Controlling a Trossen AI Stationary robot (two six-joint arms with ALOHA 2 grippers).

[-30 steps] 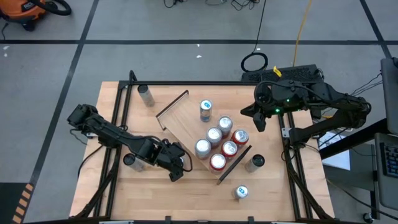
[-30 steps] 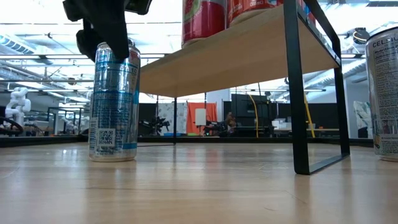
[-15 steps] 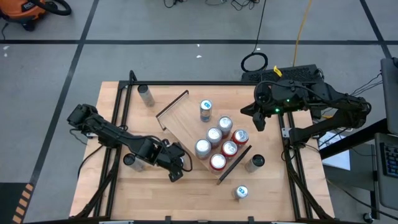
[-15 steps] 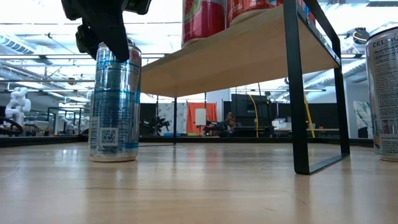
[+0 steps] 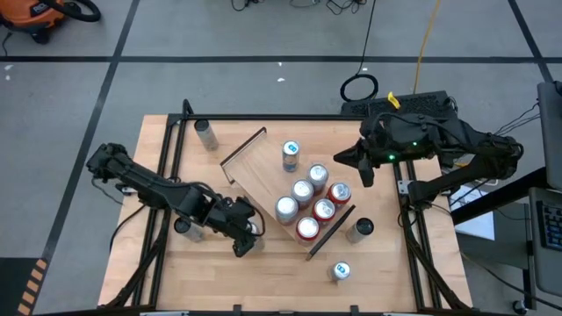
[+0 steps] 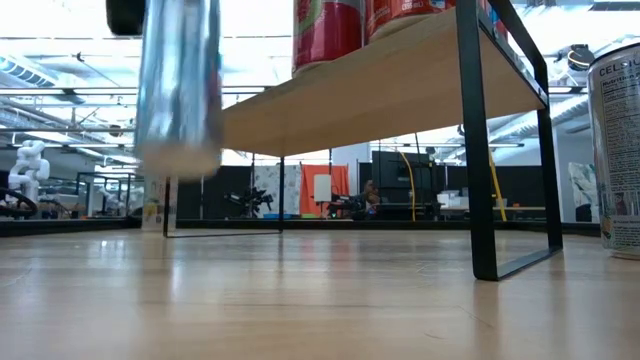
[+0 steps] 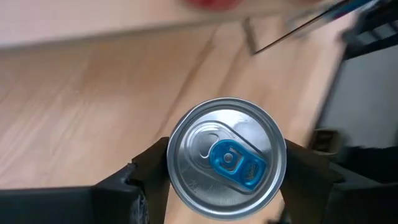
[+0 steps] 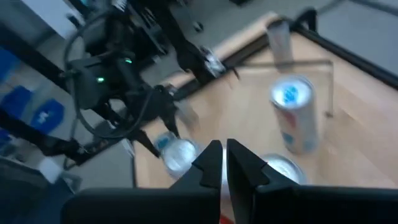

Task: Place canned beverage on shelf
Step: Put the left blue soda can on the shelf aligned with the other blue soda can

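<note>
Wooden tabletop (image 5: 219, 263) with a black frame carries the shelf (image 5: 259, 171), a light board with a thin black rail at each short end, lying at an angle near the middle. Several cans stand on the shelf: one with a blue tab (image 5: 291, 154) near its far side, silver ones (image 5: 302, 190) in the middle and red ones (image 5: 307, 228) toward its near end. Other cans stand on the tabletop itself, one near the far left corner (image 5: 205, 133), one just beside the shelf's near rail (image 5: 359, 229) and one close to the front edge (image 5: 340, 271).

Left tool (image 7: 227, 186) is near the shelf's left corner, its two dark fingers (image 7: 146, 177) pressed against the sides of a silver can with a blue tab (image 7: 226, 159). From table height this can (image 6: 180, 85) hangs clear of the wood, blurred, beside the shelf board (image 6: 380, 90).

Right tool (image 5: 365, 172) hovers above the tabletop's far right part, beside the shelf, with its fingers (image 8: 208, 165) closed together and nothing between them.
</note>
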